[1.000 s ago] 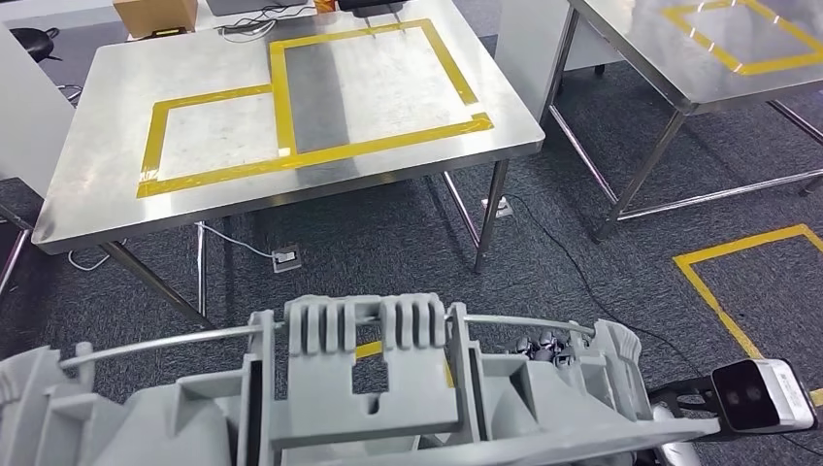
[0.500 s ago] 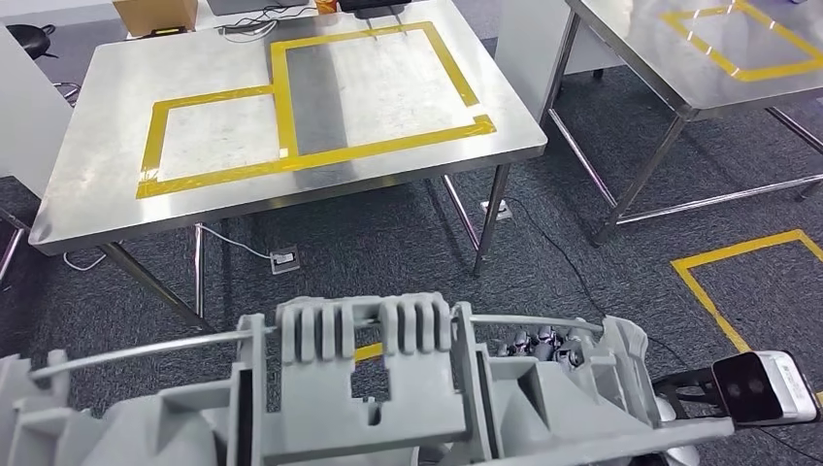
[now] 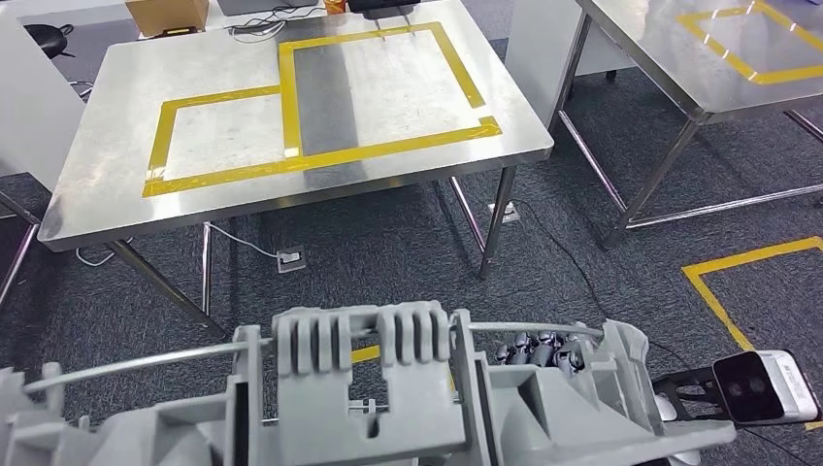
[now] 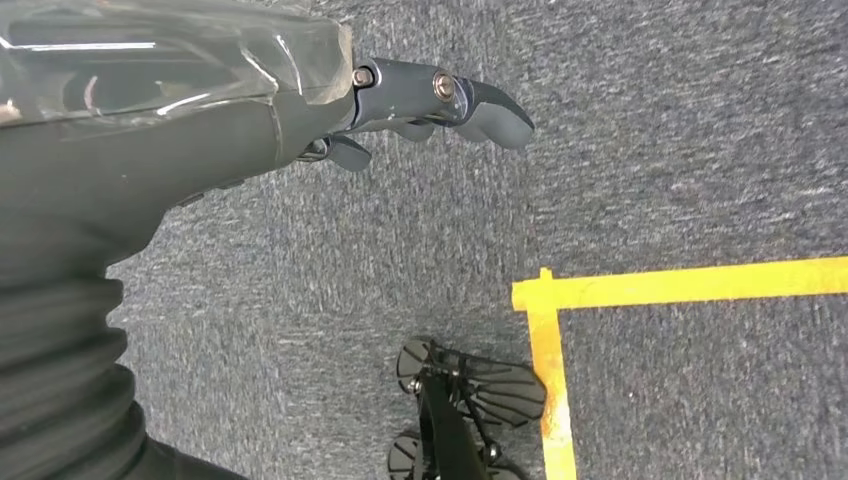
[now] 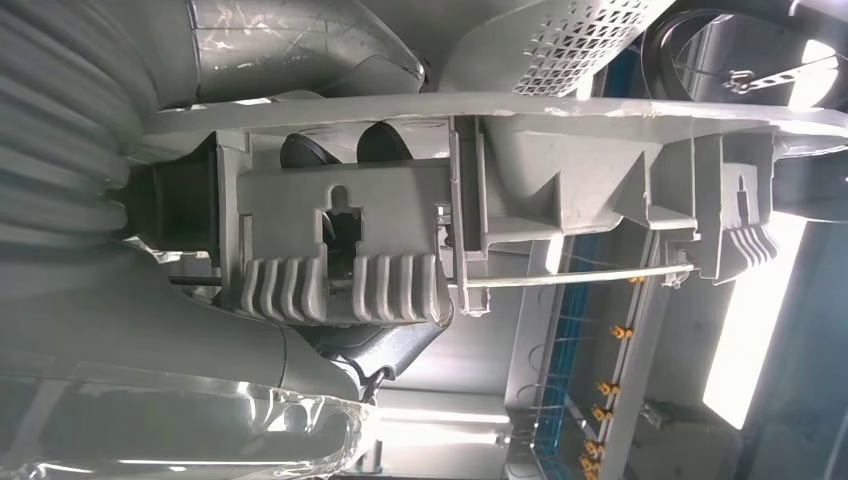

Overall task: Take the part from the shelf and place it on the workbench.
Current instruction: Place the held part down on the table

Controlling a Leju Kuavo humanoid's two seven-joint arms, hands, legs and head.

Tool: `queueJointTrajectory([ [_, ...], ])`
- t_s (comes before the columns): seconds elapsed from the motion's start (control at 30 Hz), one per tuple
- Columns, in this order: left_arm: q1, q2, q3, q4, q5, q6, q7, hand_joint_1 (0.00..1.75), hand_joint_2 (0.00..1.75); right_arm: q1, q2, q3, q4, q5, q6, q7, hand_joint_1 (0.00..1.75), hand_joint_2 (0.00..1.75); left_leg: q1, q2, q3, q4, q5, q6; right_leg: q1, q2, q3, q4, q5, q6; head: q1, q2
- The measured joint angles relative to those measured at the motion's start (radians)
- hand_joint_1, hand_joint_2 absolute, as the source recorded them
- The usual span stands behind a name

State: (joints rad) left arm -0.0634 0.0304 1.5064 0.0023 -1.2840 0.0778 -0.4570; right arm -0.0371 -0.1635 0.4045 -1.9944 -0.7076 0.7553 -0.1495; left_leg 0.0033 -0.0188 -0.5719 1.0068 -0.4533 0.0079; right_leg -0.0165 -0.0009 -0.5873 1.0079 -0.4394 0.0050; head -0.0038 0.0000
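the big grey plastic part (image 3: 388, 398) sits low in the head view, well short of the workbench (image 3: 116, 184), carried above the dark carpet (image 3: 388, 243) with its ribbed block and a thin metal rod along the edge facing the workbench. the right hand (image 3: 539, 348) shows as a cluster of dark fingers curled over the part's far edge, just beside the ribbed block, so it is grasping the part; in the right wrist view the part (image 5: 400, 250) lies right against the grey cover of the right hand (image 5: 335, 145), with two dark fingertips pressing behind its notched plate. the left hand (image 4: 420, 105) in its own wrist view hangs over the carpet (image 4: 650, 130) with its dark fingers stretched out and close together, touching nothing there; the pictures do not show whether it bears on the part elsewhere. the workbench is a steel table with two joined rectangles of yellow tape (image 3: 301, 155) on its top, a cardboard box (image 3: 165, 14) at its far edge and cables by that box. a small floor socket (image 3: 290, 259) with a white cord lies under the workbench. a second steel table (image 3: 670, 68) stands beside the workbench, also taped in yellow, and a yellow tape square (image 3: 718, 291) marks the carpet on that side. a white camera box (image 3: 767, 386) juts out next to the part.
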Motion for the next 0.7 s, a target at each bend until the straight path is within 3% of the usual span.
queueJointTrajectory([
  [0.07, 0.000, 0.001, 0.000, 0.000, 0.001, 0.000, 0.000, 0.00, 1.75, -0.001, 0.000, 0.000, 0.000, 0.000, 0.000, 0.000, 1.75, 1.75, 0.005, 0.004, -0.025, 0.053, -0.034, -0.011, -0.003, 0.000, 0.003, -0.002, 0.000, -0.011, -0.003, 0.000],
  [0.17, 0.002, 0.002, 0.000, 0.000, 0.001, 0.000, 0.000, 0.00, 1.75, -0.001, 0.001, 0.001, 0.000, -0.001, 0.000, 0.000, 1.75, 1.75, 0.009, 0.007, -0.114, 0.233, -0.113, -0.022, -0.001, -0.001, 0.004, -0.002, -0.001, -0.019, -0.006, 0.000],
  [0.2, 0.003, 0.002, 0.000, 0.000, 0.001, 0.000, 0.000, 0.00, 1.75, -0.001, 0.001, 0.001, 0.000, -0.001, 0.000, 0.000, 1.75, 1.75, 0.009, 0.007, -0.134, 0.269, -0.119, -0.023, 0.000, -0.001, 0.004, -0.002, -0.002, -0.019, -0.006, 0.000],
  [0.23, 0.004, 0.002, 0.000, 0.000, 0.001, 0.000, 0.000, 0.00, 1.75, -0.001, 0.001, 0.001, 0.001, 0.000, 0.000, 0.001, 1.75, 1.75, 0.010, 0.008, -0.138, 0.271, -0.108, -0.022, 0.000, 0.000, 0.005, -0.002, -0.002, -0.020, -0.006, 0.000],
  [0.27, 0.005, 0.002, 0.000, 0.000, 0.001, 0.000, 0.000, 0.00, 1.75, -0.001, 0.001, 0.001, 0.001, 0.000, 0.000, 0.001, 1.75, 1.75, 0.009, 0.008, -0.121, 0.233, -0.080, -0.019, 0.002, 0.000, 0.006, -0.002, -0.002, -0.020, -0.006, 0.000],
  [0.33, 0.004, 0.004, 0.000, 0.000, 0.001, 0.000, 0.000, 0.00, 1.75, -0.002, 0.001, 0.001, 0.001, -0.001, 0.000, 0.001, 1.75, 1.75, 0.006, 0.011, -0.056, 0.099, -0.017, -0.006, 0.005, 0.001, 0.009, -0.002, -0.003, -0.019, -0.006, 0.000],
  [0.37, 0.004, 0.005, 0.000, 0.000, 0.001, 0.000, 0.000, 0.00, 1.75, -0.003, 0.000, 0.001, 0.001, -0.001, 0.000, 0.001, 1.75, 1.75, 0.002, 0.013, -0.029, 0.044, 0.000, 0.000, 0.007, 0.001, 0.009, -0.002, -0.003, -0.018, -0.006, 0.000],
  [0.4, 0.004, 0.007, 0.000, 0.000, 0.001, -0.001, 0.000, 0.00, 1.75, -0.003, 0.000, 0.001, 0.001, -0.001, 0.000, 0.001, 1.75, 1.75, -0.002, 0.015, -0.014, 0.013, 0.005, 0.006, 0.008, 0.000, 0.008, -0.002, -0.004, -0.016, -0.006, 0.000],
  [0.47, 0.006, 0.010, 0.000, 0.000, 0.001, -0.004, 0.000, 0.00, 1.75, -0.005, 0.000, 0.001, 0.001, -0.001, 0.000, 0.001, 1.75, 1.75, -0.008, 0.017, -0.010, 0.000, 0.001, 0.013, 0.009, 0.000, 0.008, -0.004, -0.004, -0.007, -0.006, 0.000],
  [0.53, 0.008, 0.012, 0.000, 0.000, 0.001, -0.008, 0.001, 0.00, 1.75, -0.005, 0.000, 0.002, -0.001, 0.000, -0.002, 0.001, 1.75, 1.75, -0.003, 0.016, 0.002, -0.014, 0.007, 0.021, 0.009, 0.000, 0.002, 0.007, -0.009, 0.001, -0.004, 0.000],
  [0.6, 0.009, 0.013, 0.000, 0.000, 0.001, -0.012, 0.001, 0.00, 1.75, -0.005, 0.000, 0.002, -0.002, 0.001, -0.003, 0.001, 1.75, 1.75, 0.002, 0.016, 0.016, -0.028, 0.015, 0.029, 0.009, 0.000, -0.035, 0.081, -0.042, 0.002, -0.002, 0.000],
  [0.7, 0.010, 0.013, 0.000, 0.000, 0.000, -0.014, 0.002, 0.00, 1.75, -0.001, -0.002, 0.002, -0.002, 0.003, -0.003, 0.000, 1.75, 1.75, 0.001, 0.016, 0.018, -0.028, 0.013, 0.033, 0.006, 0.000, -0.133, 0.269, -0.107, 0.005, -0.001, 0.000],
])
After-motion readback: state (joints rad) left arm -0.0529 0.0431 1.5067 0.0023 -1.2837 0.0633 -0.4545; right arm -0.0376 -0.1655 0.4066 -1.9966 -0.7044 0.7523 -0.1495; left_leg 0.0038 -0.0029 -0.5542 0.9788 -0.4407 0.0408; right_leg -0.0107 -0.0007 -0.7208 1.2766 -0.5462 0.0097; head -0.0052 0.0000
